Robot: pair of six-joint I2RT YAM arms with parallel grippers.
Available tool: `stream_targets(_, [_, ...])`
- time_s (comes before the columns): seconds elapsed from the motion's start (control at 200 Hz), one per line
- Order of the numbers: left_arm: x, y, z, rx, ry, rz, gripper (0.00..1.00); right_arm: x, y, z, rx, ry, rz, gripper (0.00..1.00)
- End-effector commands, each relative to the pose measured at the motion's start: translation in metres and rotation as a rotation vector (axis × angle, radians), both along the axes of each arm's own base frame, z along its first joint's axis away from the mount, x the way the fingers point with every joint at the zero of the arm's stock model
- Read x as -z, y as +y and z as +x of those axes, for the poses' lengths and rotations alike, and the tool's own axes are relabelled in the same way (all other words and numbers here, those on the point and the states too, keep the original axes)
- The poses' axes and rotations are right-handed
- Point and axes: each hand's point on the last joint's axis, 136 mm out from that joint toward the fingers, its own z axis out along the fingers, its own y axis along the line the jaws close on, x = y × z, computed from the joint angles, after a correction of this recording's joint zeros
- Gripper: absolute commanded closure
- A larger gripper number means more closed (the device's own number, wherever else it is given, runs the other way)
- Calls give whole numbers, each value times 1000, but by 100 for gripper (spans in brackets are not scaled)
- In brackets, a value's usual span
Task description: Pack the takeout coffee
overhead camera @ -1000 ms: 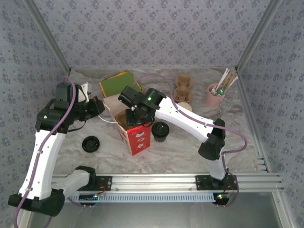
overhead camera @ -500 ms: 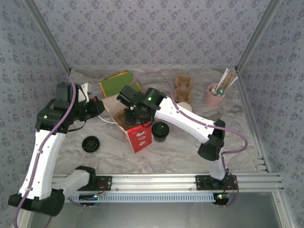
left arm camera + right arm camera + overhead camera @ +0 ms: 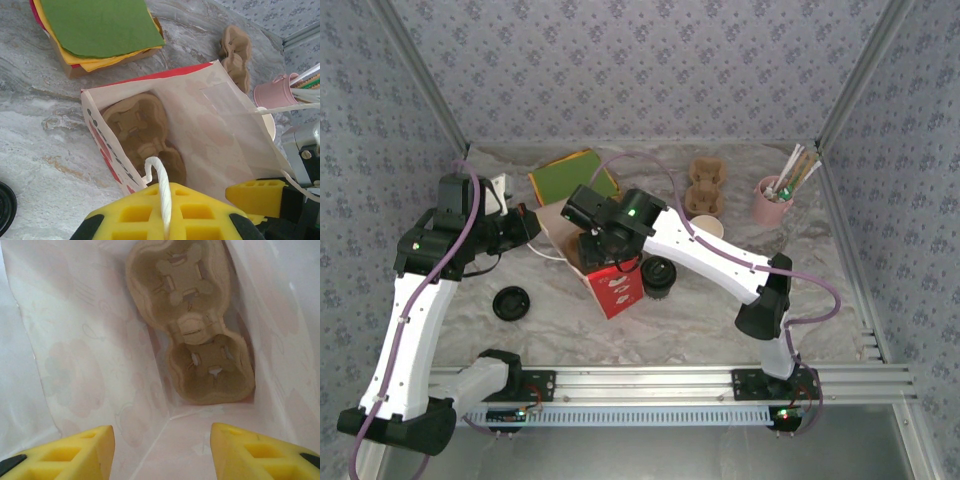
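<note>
Marbled table (image 3: 720, 315) bears the bag (image 3: 616, 290) beside the coffee (image 3: 658, 276), left gripper (image 3: 530, 230) clamping the cord (image 3: 161, 180), right gripper (image 3: 162, 450) gaping empty inside.

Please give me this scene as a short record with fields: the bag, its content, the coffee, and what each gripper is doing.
bag: red-and-white paper bag, standing open at the table's middle
inside bag: cardboard cup carrier lying at the bottom
coffee: takeout coffee on the table, right of the bag, not yet packed
left arm: left gripper shut on the bag handle
right arm: right gripper open, empty, pointing down into the bag
other: black lid left of the bag
</note>
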Motion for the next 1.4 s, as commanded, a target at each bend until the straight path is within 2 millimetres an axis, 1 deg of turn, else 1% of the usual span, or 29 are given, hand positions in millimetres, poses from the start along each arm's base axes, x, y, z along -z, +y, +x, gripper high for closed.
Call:
stream_targets(0.0, [-7,-4,2,25,-38,-3,98,-13,4,5,-8,-62,25,45])
stream_targets(0.065, [-11,-7,2,35,-49,-11,98,-17,6,6,-5,-74,48,44])
stream_targets(0.23, [-31,-11,5,55,-98,-17,100,-10,5,7,1,-56,44,43])
stream_targets(0.32, [-36,-12,8,60,-105,-19,100,-11,9,7,-9,-56,57,44])
stream_targets(0.47, [-32,-12,9,62,-101,-11,100,-15,13,9,-12,-57,94,50])
stream_targets(0.54, [-30,-13,9,67,-94,-9,100,-21,20,9,-24,-64,128,54])
stream_targets(0.59, [-28,-14,10,68,-88,-8,100,-24,25,10,-31,-65,150,54])
stream_targets(0.645, [-26,-14,10,68,-83,-7,100,-26,30,10,-47,-66,171,60])
stream_targets(0.725, [-23,-14,10,68,-79,-6,99,-31,37,8,-66,-63,200,60])
stream_targets(0.78, [-21,-13,11,65,-76,-2,99,-32,40,7,-73,-53,217,64])
stream_targets(0.854, [-19,-12,12,62,-72,5,99,-34,39,6,-78,-47,225,67])
stream_targets(0.929, [-17,-10,12,56,-68,16,99,-33,33,7,-54,-44,211,68])
stream_targets(0.989, [-16,-9,12,50,-66,25,100,-31,29,9,-38,-37,214,72])
stream_targets(1.029, [-17,-8,12,49,-70,28,100,-30,26,11,-23,-31,223,73])
stream_targets(1.079, [-16,-8,12,50,-67,29,99,-32,25,13,-16,-35,243,80])
stream_targets(1.099, [-16,-8,12,50,-66,29,100,-33,25,13,-16,-37,252,81])
stream_targets(1.164, [-15,-8,12,49,-63,30,100,-32,23,14,-15,-40,249,81])
stream_targets(1.239, [-15,-8,11,48,-63,30,100,-30,17,14,-8,-42,226,76])
stream_targets(1.324, [-15,-8,11,48,-63,29,100,-28,16,14,-3,-37,223,69])
stream_targets(1.394, [-14,-8,12,48,-61,30,100,-27,15,14,-4,-37,214,69])
